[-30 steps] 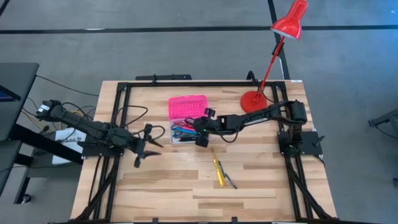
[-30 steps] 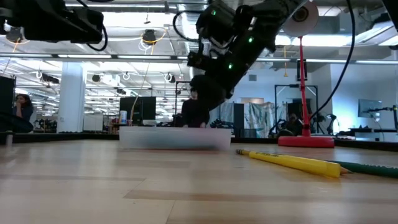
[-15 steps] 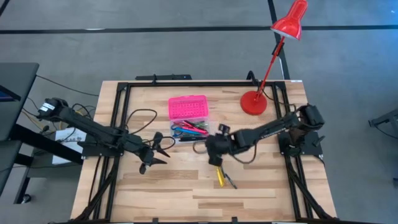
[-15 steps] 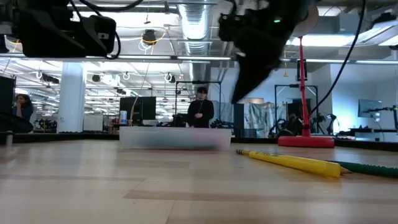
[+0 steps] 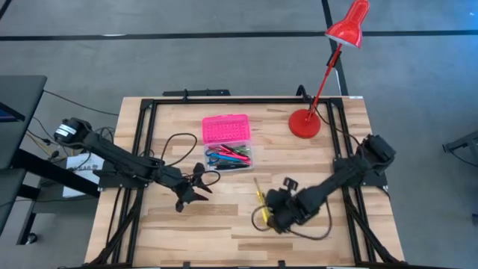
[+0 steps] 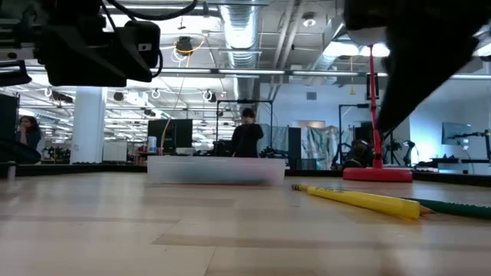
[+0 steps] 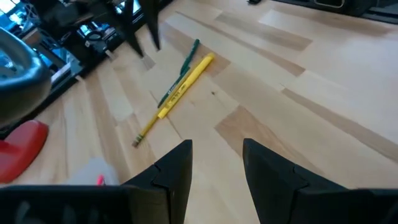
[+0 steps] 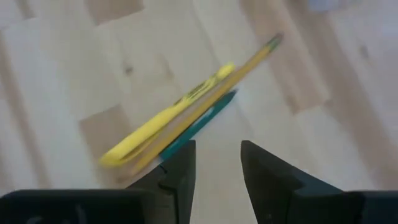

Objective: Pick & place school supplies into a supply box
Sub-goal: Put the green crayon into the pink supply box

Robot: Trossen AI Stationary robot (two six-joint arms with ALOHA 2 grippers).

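**Supply box open at the table's back, two pens loose in front**

The supply box (image 5: 226, 140), pink lid up, sits mid-table with scissors and pens in its clear base. The right gripper (image 5: 270, 218), fingers apart and empty, hangs over the yellow marker (image 8: 166, 117) and green pen (image 8: 199, 124). The left gripper (image 5: 196, 187) waits empty, parted, near the box.
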